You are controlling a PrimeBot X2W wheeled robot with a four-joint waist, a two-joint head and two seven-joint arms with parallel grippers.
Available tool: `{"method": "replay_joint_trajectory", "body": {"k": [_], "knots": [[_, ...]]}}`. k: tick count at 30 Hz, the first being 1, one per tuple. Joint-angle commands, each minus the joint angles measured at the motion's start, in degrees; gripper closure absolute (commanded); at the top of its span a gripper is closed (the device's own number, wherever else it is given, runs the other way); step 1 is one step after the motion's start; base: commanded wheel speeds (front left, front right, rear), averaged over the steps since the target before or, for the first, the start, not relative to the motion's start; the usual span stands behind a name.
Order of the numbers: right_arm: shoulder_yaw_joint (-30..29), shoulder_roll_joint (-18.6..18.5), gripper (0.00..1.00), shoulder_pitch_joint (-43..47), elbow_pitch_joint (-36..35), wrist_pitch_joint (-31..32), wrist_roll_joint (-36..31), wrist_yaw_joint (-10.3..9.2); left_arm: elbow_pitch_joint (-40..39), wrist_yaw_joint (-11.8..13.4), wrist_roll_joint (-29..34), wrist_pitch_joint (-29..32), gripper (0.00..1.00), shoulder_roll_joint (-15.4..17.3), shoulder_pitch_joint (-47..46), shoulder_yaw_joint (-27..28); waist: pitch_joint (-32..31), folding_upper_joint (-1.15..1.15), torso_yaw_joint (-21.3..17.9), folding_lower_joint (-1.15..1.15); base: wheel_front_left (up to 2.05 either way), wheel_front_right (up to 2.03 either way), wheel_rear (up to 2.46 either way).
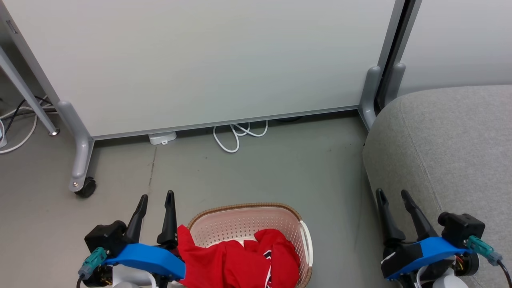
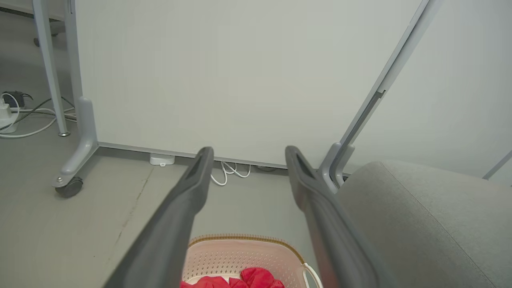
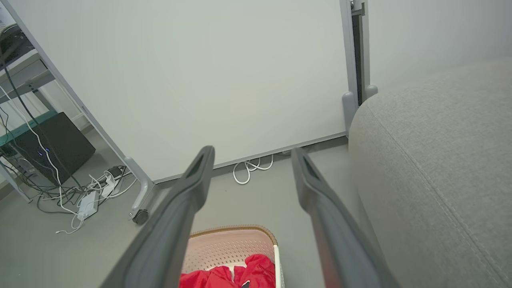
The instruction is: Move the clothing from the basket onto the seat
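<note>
In the head view the clothing (image 1: 240, 260) is in the basket (image 1: 244, 208), heaped toward the near side. One red flap spills over the left rim, just beside the left gripper (image 1: 157, 195). A bit of white-and-dark trim shows on the right garment. The basket's far inner wall is bare perforated plastic, and a white handle (image 1: 307, 240) stands on its right side.

The left gripper's jaws stand moderately apart and hold nothing. The right gripper (image 1: 392, 192) is the same, its jaws parted and bare, set against the seat's near left edge.

The seat (image 1: 452, 152) lies to the right of the basket, apart from it, with a strip of grey floor (image 1: 336, 208) between them. Its rounded corner comes close to the panel's right foot (image 1: 370, 92).

The left wrist view, looking between the left gripper (image 2: 249, 150) jaws, shows the basket (image 2: 244, 239) rim low down with red cloth (image 2: 256, 278) inside and the seat (image 2: 432, 216) to the right.

The right wrist view, past the right gripper (image 3: 252, 150), takes in more behind the panel (image 3: 200, 72): a black box (image 3: 52, 144) and a tangle of cables (image 3: 80, 192) at the left. The seat's stitched seam (image 3: 440, 188) is plain here.

Beyond the basket, floor runs to the panel, where a white cable (image 1: 236, 138) loops under its lower edge. A caster (image 1: 86, 187) sits to the front left.
</note>
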Motion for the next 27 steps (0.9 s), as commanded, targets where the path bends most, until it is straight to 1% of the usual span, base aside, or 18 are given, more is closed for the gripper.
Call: {"method": "replay_joint_trajectory", "body": {"k": [1,27], "knots": [[-0.03,-0.38,0.00,-0.79,-0.37,-0.44,-1.16,0.10,-0.09,-0.22,0.92,-0.51,0.00,0.18,-1.26,-0.21,0.00,0.00,0.01,0.00,0.00,0.00,0.00],[0.11,-0.42,0.00,-0.61,-0.18,-1.46,-14.30,0.09,2.48,-0.48,7.27,-3.39,0.00,-0.24,-2.28,-0.60,-0.18,0.00,0.38,0.00,0.00,0.00,0.00]]}}
